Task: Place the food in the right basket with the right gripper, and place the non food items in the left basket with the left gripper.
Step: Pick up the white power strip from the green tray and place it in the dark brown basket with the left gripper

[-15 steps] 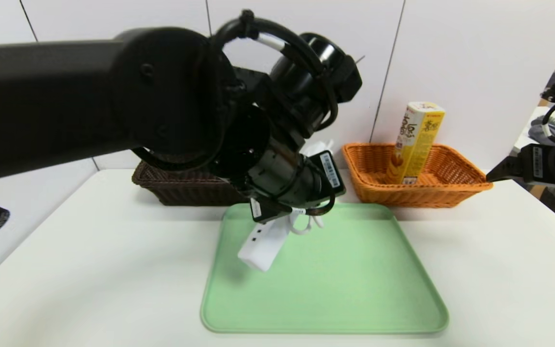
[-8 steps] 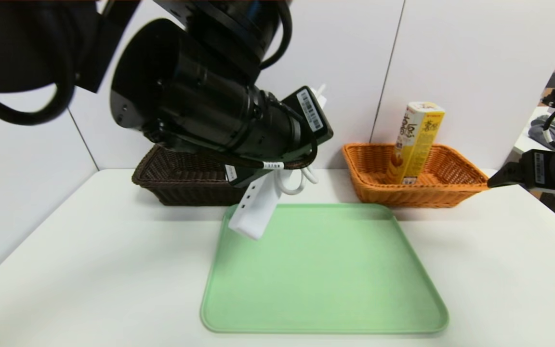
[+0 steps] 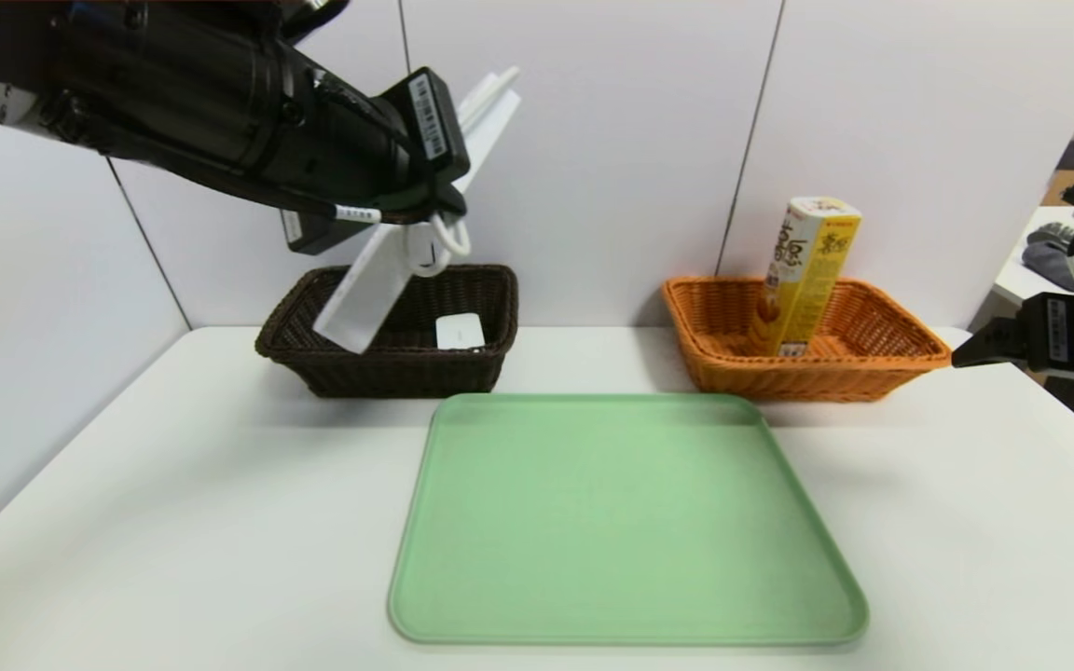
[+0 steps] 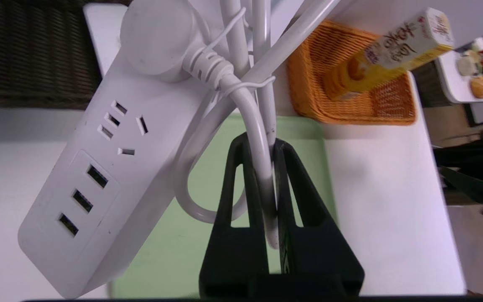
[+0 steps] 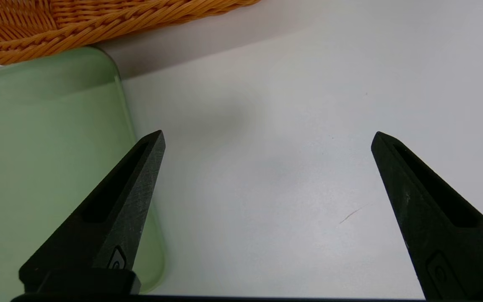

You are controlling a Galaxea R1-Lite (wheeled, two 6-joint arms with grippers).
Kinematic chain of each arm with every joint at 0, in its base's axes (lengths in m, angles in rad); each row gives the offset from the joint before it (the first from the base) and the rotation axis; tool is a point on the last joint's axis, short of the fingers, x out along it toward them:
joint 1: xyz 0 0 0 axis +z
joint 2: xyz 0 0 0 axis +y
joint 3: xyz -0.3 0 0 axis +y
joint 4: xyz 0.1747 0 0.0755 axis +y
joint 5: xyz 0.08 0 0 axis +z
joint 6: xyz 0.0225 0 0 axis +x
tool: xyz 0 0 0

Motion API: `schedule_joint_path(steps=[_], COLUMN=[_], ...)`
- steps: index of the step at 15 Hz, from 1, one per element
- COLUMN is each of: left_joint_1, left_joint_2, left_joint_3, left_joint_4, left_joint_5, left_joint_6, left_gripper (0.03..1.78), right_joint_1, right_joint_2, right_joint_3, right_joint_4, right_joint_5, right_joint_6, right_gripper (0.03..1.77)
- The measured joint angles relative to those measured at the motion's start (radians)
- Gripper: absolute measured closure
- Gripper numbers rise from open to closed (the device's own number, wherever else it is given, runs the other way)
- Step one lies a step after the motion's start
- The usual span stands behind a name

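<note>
The left gripper pinches only the looped white cord; the long white plastic power strip dangles tilted at upper left above the dark brown wicker basket, and might swing outside. The right gripper, lower right, gapes empty.

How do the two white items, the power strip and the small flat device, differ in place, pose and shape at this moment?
The power strip hangs tilted in the air above the left basket; the small flat device lies inside it.
The left tool is shut on the strip's looped cord; nothing holds the device.
The strip is long, with sockets; the device is short, rounded and plain.
Both are white non-food items.
</note>
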Motion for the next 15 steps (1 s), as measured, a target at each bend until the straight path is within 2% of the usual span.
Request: schedule_joint_path(steps=[4, 8, 12, 15], left_joint_1=[0.119, 0.154, 0.181, 0.214], left_joint_2=[-0.007, 0.016, 0.065, 0.099], left_joint_3=[0.02, 0.087, 0.129, 0.136], left_joint_4=[-0.01, -0.08, -0.101, -0.102], left_joint_5=[-0.011, -0.013, -0.011, -0.032], left_joint_6=[0.32, 0.585, 0.695, 0.731], left_gripper=[1.67, 1.67, 1.67, 1.67], right_joint_1=[0.0, -0.003, -0.014, -0.03], right_joint_2=[-0.02, -0.034, -0.037, -0.037], right_joint_3=[0.004, 0.013, 0.02, 0.035], right_joint_4=[0.002, 0.0, 0.0, -0.004], right_joint_5=[0.0, 0.004, 0.01, 0.012], right_joint_6=[-0.006, -0.004, -0.002, -0.004], right_gripper=[0.1, 0.1, 0.1, 0.1])
